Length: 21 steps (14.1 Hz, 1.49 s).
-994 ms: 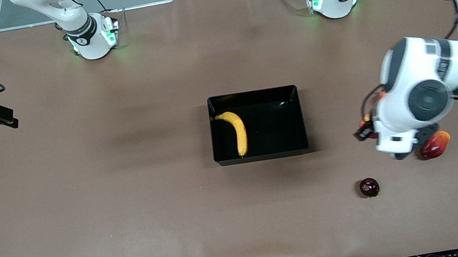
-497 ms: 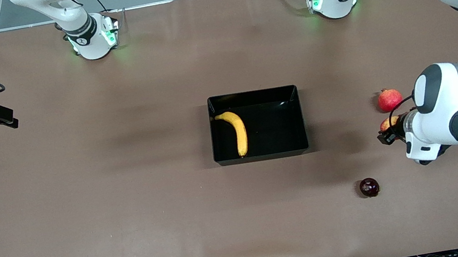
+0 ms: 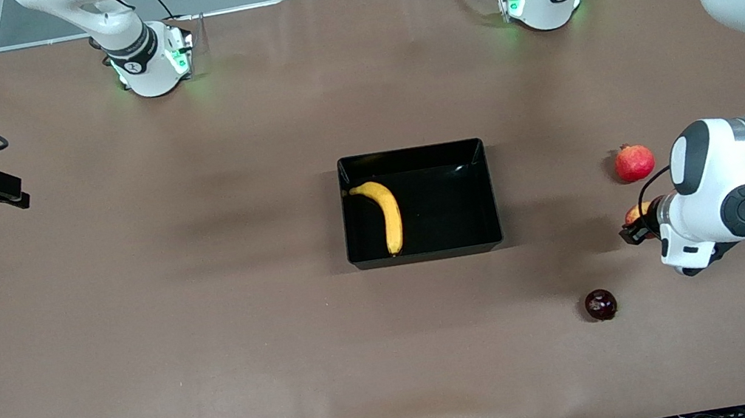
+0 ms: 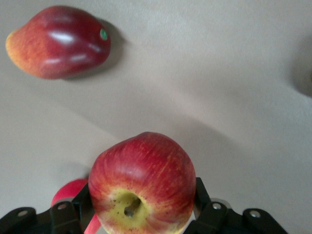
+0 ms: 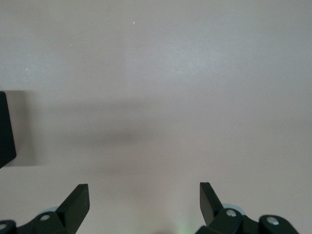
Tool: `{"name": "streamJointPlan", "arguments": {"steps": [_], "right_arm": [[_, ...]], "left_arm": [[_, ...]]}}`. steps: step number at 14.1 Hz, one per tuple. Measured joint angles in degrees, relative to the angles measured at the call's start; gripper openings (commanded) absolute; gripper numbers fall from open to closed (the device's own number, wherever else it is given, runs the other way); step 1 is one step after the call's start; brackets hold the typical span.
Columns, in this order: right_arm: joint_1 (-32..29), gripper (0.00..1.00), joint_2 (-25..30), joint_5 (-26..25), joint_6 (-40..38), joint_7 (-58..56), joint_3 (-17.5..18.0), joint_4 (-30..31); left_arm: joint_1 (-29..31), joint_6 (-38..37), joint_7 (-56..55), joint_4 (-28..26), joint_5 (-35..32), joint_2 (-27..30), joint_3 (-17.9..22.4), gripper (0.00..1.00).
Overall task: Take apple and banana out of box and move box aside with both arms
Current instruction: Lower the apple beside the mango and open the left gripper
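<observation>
Left gripper (image 3: 633, 227): it hangs over the desk at the left arm's end, between the pomegranate and the dark purple fruit. Its jaws are closed on the apple, one finger pressed to each side of it.

Apple (image 4: 141, 187): red with yellow streaks, its yellow stem hollow facing the left wrist camera. It sits between the left gripper's black fingers (image 4: 202, 195). In the front view only a sliver of it shows (image 3: 635, 212) past the arm's wrist.

Right gripper (image 5: 144, 202): it waits over bare desk at the right arm's end, well apart from the box. Its jaws are spread wide and hold nothing.

Box (image 3: 484, 202): a glossy black tray near the middle of the desk, resting flat.

Banana (image 3: 386, 213): it lies inside the box along the wall toward the right arm's end, its stem end farther from the front camera than its tip.

Pomegranate (image 3: 634, 162): on the desk toward the left arm's end, farther from the front camera than the dark purple fruit.

Mango (image 4: 58, 41): red-orange and oval, lying on the desk below the left gripper, seen only in the left wrist view.

Dark purple fruit (image 3: 601, 304): alone on the desk, nearer to the front camera than the box.

Desk (image 3: 208, 302): covered in brown.
</observation>
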<state>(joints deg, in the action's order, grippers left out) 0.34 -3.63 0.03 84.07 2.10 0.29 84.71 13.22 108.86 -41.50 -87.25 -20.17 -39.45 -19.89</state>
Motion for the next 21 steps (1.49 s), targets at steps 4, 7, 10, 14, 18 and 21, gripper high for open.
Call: {"name": "streamJointPlan", "arguments": {"steps": [4, 7, 10, 14, 18, 21], "right_arm": [[0.0, 1.0, 0.0, 0.0, 0.01, 0.0, 0.0, 0.0], [0.0, 1.0, 0.0, 0.0, 0.01, 0.0, 0.01, 0.0], [0.0, 1.0, 0.0, 0.0, 0.01, 0.0, 0.02, 0.0], [0.0, 1.0, -0.01, 0.0, 0.02, 0.0, 0.02, 0.0], [0.0, 1.0, -0.31, 0.0, 0.02, 0.0, 0.03, 0.0], [0.0, 1.0, -0.76, 0.0, 0.21, 0.0, 0.01, 0.0]], "left_arm": [[0.99, 4.16, 2.07, -0.05, -2.26, -2.13, 0.05, 0.0], [1.93, 6.93, 4.96, -0.05, -3.55, -3.51, 0.06, 0.0], [2.06, 8.44, 8.18, -0.03, -4.25, -4.71, 0.17, 0.0], [2.04, 9.81, 11.4, 0.13, -6.79, -6.0, 0.39, 0.0], [2.03, 11.39, 13.7, 0.29, -7.25, -6.11, 1.23, 0.0], [1.95, 12.27, 14.41, 1.66, -7.32, -6.94, 1.4, 0.0]]}}
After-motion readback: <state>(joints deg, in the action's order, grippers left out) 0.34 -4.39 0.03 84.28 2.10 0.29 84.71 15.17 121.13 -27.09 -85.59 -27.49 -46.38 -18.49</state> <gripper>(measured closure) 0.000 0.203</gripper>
